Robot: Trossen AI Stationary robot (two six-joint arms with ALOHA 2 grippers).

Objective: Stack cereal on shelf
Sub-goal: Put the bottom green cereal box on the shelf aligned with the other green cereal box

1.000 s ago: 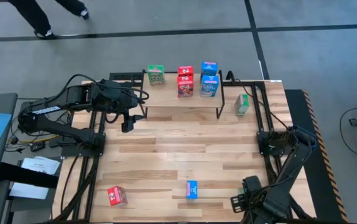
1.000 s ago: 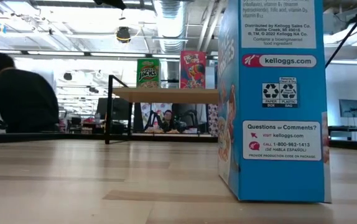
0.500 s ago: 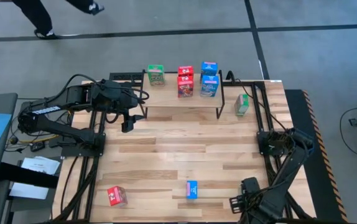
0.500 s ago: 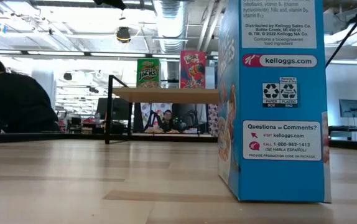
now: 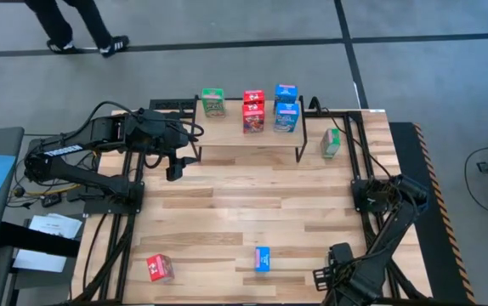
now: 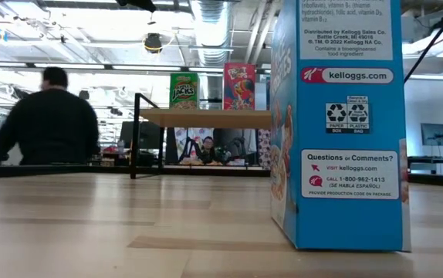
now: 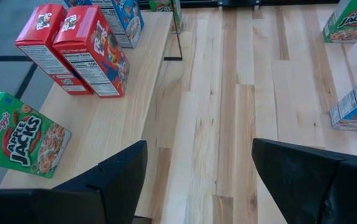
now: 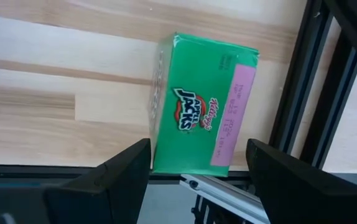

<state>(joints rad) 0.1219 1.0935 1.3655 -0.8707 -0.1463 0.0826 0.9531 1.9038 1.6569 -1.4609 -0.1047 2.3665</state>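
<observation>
Changes since the earlier frames: the person [image 6: 48,123] beyond the table, previously bent low at the low view's left edge, now stands upright farther in; overhead, the walking feet [image 5: 78,41] have shifted along the floor.

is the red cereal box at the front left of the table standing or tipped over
Standing: the red box is upright on the tabletop, small top face up.
</observation>
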